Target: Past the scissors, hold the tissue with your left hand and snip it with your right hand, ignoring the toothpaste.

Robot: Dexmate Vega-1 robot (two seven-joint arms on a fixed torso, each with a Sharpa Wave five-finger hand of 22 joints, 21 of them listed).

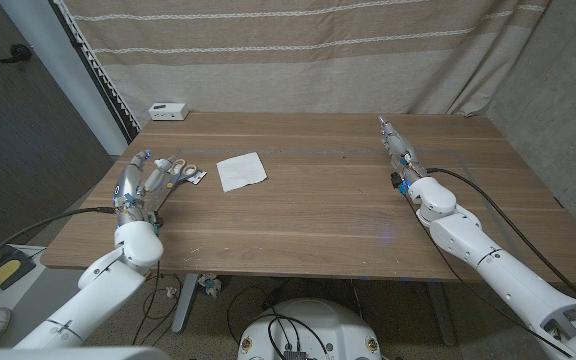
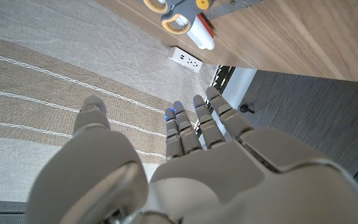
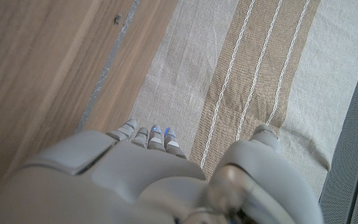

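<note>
Head view shows the counter (image 1: 318,215) stretching wide in front of me, with my two arms coming in at its near corners, so everything the job needs lies forward and to my left. My left hand (image 1: 138,190) stands at the counter's left edge with its fingers straight, close together and pointing away from me, holding nothing. It is well placed for its part, since the tissue (image 1: 241,171) lies flat to the right of it, a short reach to press down. My right hand (image 1: 400,155) stands on edge far across the counter, fingers long and together, also with nothing in it. That puts it well apart from the scissors (image 1: 181,170), which lie just right of my left hand, between that hand and the tissue. I judge the right arm must cross over before any snipping. The toothpaste (image 1: 199,178) sits touching or just beside the scissor handles, small and easy to nudge, so I would come at the handles from the far side.
</note>
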